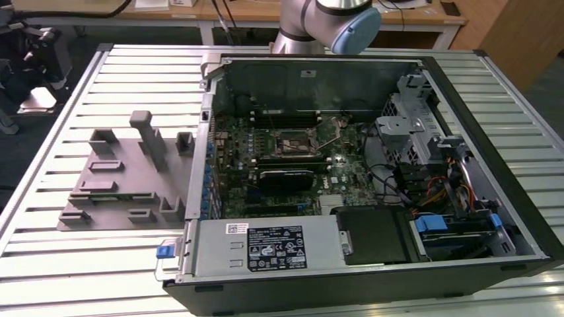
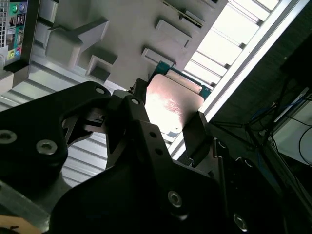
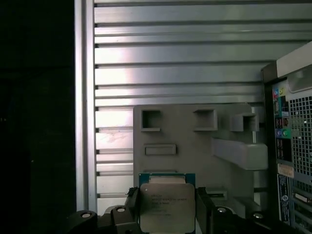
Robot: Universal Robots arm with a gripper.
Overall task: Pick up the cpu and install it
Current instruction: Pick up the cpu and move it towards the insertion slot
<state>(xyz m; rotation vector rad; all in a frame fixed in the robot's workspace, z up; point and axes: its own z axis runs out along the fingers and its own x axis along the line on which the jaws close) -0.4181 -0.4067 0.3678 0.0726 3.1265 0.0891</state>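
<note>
The cpu [image 3: 165, 202] is a small square chip with a silvery top and a green rim. My gripper [image 3: 168, 214] is shut on it, one black finger [image 3: 132, 207] on each side. In the second wrist view the cpu [image 2: 173, 102] shines between the same black fingers [image 2: 134, 109]. It hangs over the edge of the grey fixture [image 3: 195, 141], near the table's rim. The black cpu socket [image 1: 295, 142] with its metal frame lies on the motherboard inside the open computer case [image 1: 493, 165], in the exterior view.
The grey fixture [image 1: 123, 191] with upright blocks lies on the slatted metal table [image 1: 70, 264], at the exterior view's left of the case. The arm's base [image 1: 326, 26] rises behind the case. Drive cage, cables and power supply [image 1: 264, 247] crowd the case.
</note>
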